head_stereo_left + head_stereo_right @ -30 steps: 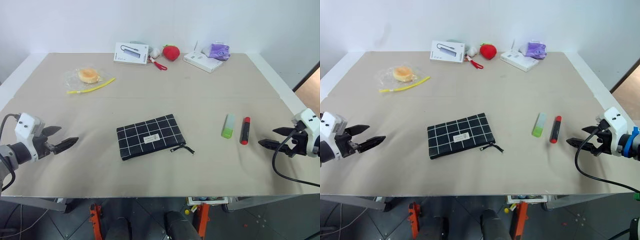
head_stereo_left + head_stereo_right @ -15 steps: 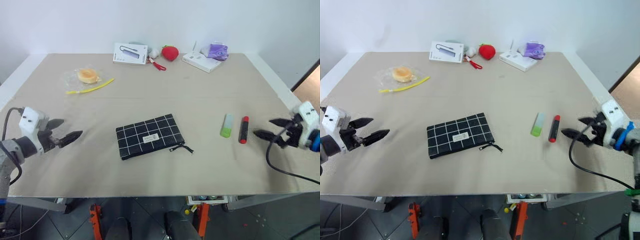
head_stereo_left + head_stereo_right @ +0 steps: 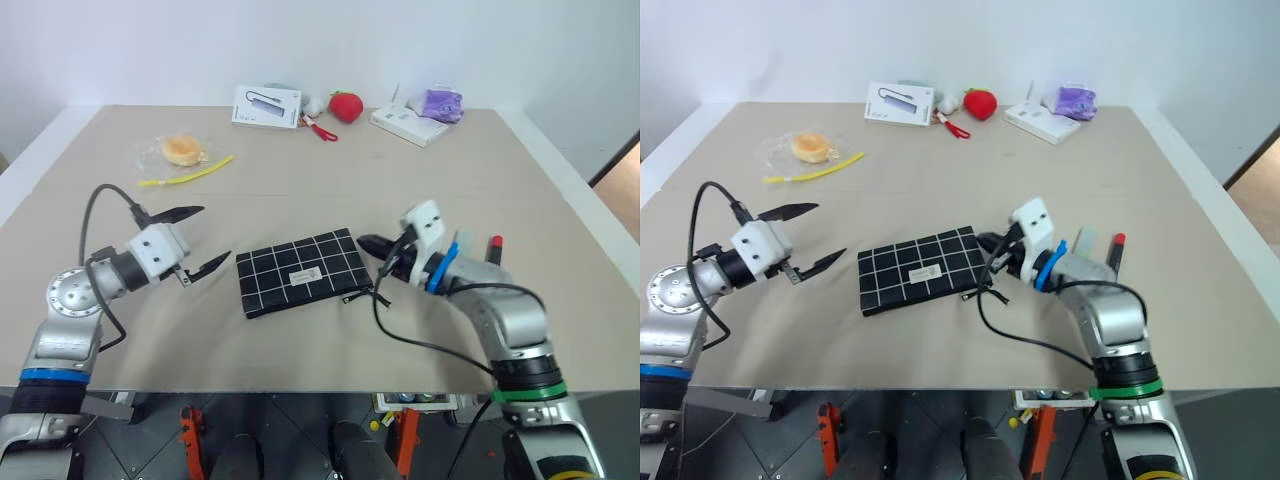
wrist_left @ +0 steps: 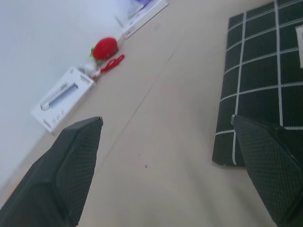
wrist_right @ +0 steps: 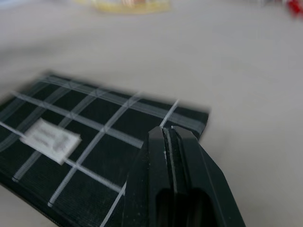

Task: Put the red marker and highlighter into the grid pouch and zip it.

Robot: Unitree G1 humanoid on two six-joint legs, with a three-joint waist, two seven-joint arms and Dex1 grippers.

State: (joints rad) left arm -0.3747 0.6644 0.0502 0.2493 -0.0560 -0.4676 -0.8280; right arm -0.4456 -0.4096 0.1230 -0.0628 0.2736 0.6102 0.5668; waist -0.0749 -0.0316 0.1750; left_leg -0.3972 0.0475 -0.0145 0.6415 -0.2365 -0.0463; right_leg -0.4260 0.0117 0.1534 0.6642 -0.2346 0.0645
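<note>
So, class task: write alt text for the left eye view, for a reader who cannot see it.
Two grippers flank a grid pouch on a beige table: the left gripper open, the right gripper shut at its corner. A red marker lies behind the right arm.

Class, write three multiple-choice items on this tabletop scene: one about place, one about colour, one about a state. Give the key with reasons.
1. Where does the grid pouch lie?
A. between the two hands
B. at the far edge
C. beside the bagged bun

2. What colour is the strawberry plush?
A. purple
B. red
C. green

3. How do the hands stand?
A. both open
B. left shut, right open
C. left open, right shut

Key:
1 A, since the left hand is on one side of it and the right hand at its other end.
2 B, it is plainly red.
3 C, the left fingers are spread wide and the right fingers pressed together.
</note>
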